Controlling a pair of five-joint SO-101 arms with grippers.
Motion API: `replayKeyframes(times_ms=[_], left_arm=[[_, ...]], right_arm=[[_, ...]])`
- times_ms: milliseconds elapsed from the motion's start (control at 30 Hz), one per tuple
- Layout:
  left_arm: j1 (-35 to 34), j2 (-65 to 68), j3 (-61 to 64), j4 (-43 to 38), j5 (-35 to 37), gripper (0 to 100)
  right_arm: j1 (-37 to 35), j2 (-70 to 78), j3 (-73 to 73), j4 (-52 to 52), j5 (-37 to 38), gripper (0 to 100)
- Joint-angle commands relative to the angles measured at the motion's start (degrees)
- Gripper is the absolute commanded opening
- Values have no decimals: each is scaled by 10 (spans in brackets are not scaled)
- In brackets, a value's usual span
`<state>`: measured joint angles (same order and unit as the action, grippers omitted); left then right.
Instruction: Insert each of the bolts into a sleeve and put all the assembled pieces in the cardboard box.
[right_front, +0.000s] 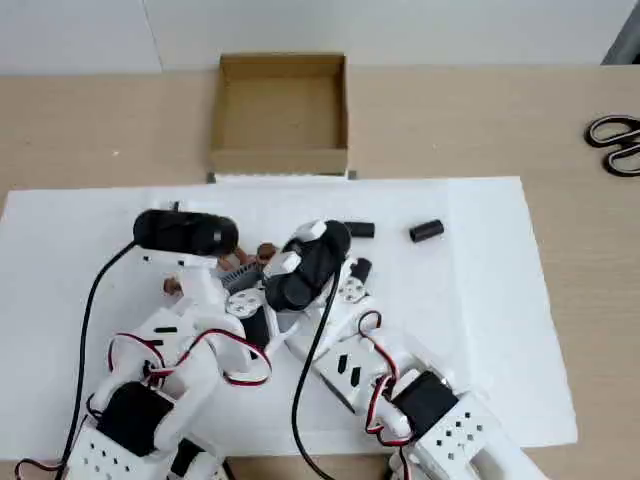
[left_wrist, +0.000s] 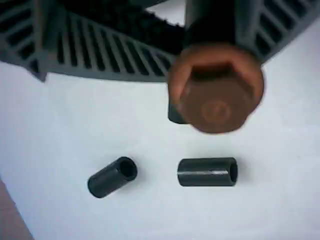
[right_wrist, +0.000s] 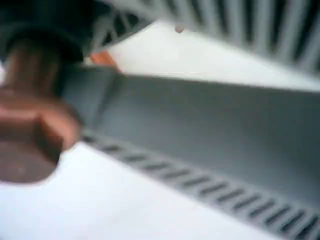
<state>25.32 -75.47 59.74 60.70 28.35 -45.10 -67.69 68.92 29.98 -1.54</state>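
A brown hex-headed bolt (left_wrist: 217, 92) faces the left wrist camera, its shaft inside a black sleeve (left_wrist: 210, 22). My left gripper (left_wrist: 200, 45) is shut on this bolt, just above the white sheet. From above, the bolt (right_front: 265, 250) sits where the left gripper (right_front: 242, 270) and the right gripper (right_front: 272, 266) meet. In the right wrist view the bolt (right_wrist: 27, 135) is very close, with the dark sleeve (right_wrist: 40, 25) over it. Three loose black sleeves (left_wrist: 112, 176) (left_wrist: 207, 171) lie on the sheet beyond. The open cardboard box (right_front: 280, 150) stands at the back.
On the white sheet (right_front: 480, 300), three sleeves (right_front: 358, 229) (right_front: 426, 231) lie right of the grippers. Another brown bolt (right_front: 172, 286) lies beside the left arm. Scissors (right_front: 615, 145) rest at the far right of the wooden table.
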Motion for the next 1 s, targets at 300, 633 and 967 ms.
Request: replayKeyframes(times_ms=[300, 633, 967], left_arm=[[-77, 4, -8, 15, -94, 233], [-78, 3, -88, 15, -63, 231], [-170, 4, -120, 11, -61, 3]], right_arm=[[3, -12, -50, -16, 0, 3], [5, -12, -12, -18, 0, 3], [91, -7, -1, -17, -35, 3]])
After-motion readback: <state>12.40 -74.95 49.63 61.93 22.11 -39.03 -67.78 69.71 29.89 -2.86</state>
